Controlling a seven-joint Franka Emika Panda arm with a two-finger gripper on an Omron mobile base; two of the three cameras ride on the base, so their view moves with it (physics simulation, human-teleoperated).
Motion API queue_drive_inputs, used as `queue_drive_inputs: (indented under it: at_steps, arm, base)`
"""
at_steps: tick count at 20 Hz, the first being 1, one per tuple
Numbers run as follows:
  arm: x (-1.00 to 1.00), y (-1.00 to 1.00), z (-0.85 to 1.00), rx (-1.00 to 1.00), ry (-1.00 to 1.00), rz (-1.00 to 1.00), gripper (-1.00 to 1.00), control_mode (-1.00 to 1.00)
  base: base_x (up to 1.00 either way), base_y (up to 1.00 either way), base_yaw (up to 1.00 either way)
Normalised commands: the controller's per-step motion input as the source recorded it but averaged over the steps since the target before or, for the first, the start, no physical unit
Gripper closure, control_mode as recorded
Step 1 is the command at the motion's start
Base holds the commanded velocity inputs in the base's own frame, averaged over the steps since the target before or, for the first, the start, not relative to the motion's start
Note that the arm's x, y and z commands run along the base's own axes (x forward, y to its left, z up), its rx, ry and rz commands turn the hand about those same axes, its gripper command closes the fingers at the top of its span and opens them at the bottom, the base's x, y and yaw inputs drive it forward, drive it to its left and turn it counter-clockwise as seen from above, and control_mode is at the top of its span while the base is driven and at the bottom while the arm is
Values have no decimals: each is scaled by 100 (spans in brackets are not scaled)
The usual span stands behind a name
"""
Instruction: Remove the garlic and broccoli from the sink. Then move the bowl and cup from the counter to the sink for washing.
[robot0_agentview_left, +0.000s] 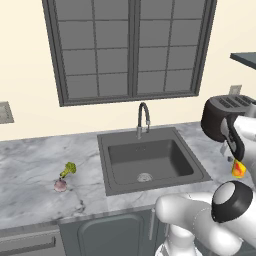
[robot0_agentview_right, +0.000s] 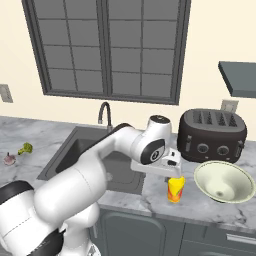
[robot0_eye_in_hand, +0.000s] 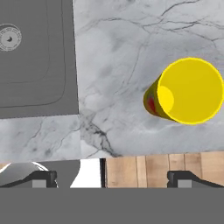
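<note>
From my remote seat I saw the tool (robot0_eye_in_hand: 112, 177) with its jaws spread wide, pinching nothing, hanging over the small bright yellow tapered cup (robot0_eye_in_hand: 186, 92), which stood at the right of the hand view on the grey-and-white veined marble surface (robot0_eye_in_hand: 122, 48). The dark grey recessed sink (robot0_agentview_left: 150, 160) sat mid-frame in the left base view. The tiny pinkish-white garlic bulb (robot0_agentview_left: 60, 185) and yellow-green broccoli floret (robot0_agentview_left: 68, 170) lay at centre left. The wide pale cream-green bowl (robot0_agentview_right: 223, 182) rested at lower right in the right base view
</note>
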Motion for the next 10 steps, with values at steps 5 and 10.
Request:
queue_drive_inputs:
  at_steps: [5, 10]
  arm:
    - [12, -8, -2, 0, 0, -1, -100, -100]
    - [13, -10, -5, 0, 0, -2, -100, -100]
  base:
    - [0, 0, 0]
    - [0, 0, 0]
